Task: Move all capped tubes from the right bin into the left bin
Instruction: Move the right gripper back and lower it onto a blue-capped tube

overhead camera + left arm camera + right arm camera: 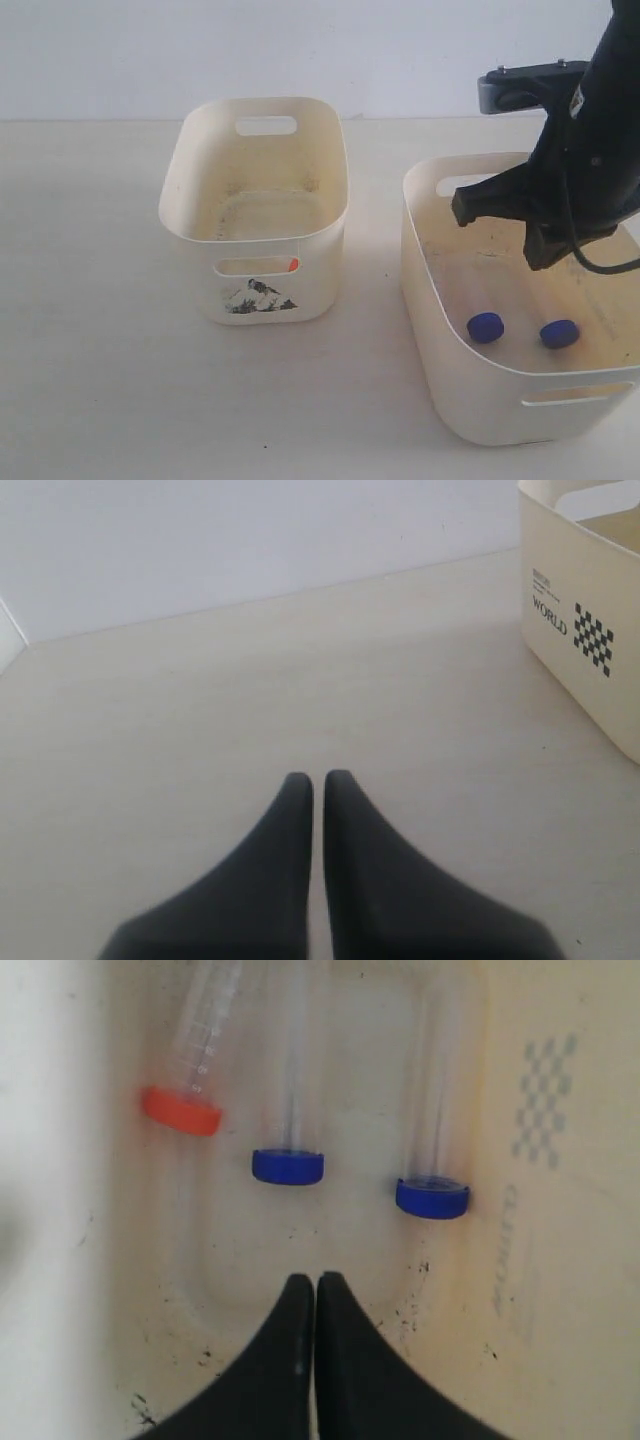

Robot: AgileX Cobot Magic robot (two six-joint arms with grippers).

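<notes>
Above the right bin (470, 400), right gripper (316, 1280) hangs closed, empty; recommend opening wide, then straddling nearest blue-capped tube (288, 1165) mid-body.

1. the left bin (190, 215) was the smaller cream tub, with oval handle slots and a black-and-white mountain picture (258, 297) on its front. it stood upright, apart from the other tub.
2. an orange cap (293, 264) showed through its front slot; the tube itself could not be made out.
3. the right bin (470, 400) was the wider cream tub, upright, with a faint dotted diamond mark (545, 1100) inside.
4. three clear tubes lay on its floor side by side, roughly parallel, caps facing the same way and none touching: an orange-capped tube (181, 1110) nearest one wall, then a blue-capped tube (287, 1165), then a second blue-capped tube (432, 1196).
</notes>
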